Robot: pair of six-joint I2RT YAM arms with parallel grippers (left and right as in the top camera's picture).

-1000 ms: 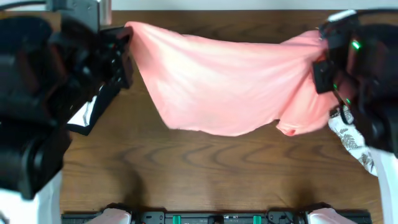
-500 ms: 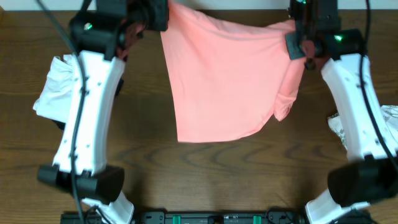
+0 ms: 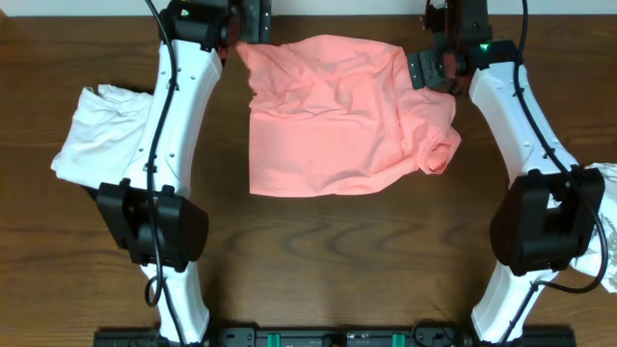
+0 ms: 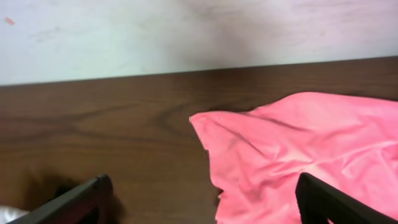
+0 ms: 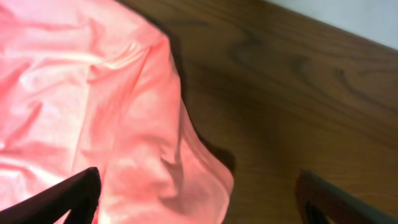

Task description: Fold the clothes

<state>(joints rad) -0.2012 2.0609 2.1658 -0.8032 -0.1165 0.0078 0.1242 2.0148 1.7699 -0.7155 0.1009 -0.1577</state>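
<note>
The clothes, one salmon-pink garment (image 3: 328, 116), lie spread and rumpled on the far middle of the wooden table (image 3: 337, 260), with a bunched fold at the right side (image 3: 442, 154). My left gripper (image 3: 253, 29) hovers over the garment's far left corner (image 4: 298, 149). It (image 4: 202, 205) stands open and holds nothing. My right gripper (image 3: 434, 56) is over the far right edge of the garment (image 5: 93, 93). It (image 5: 199, 202) is open too, with the cloth lying loose below its fingers.
A plain white folded garment (image 3: 96, 135) sits at the left, beside the left arm. A white cloth with grey leaf print (image 3: 603, 231) lies at the right edge. The table's far edge meets a pale surface (image 4: 186, 31) just behind the grippers.
Both grippers have opened and let go of the garment. It has dropped from hanging between them to lying on the table. Both arms have reached farther back.
</note>
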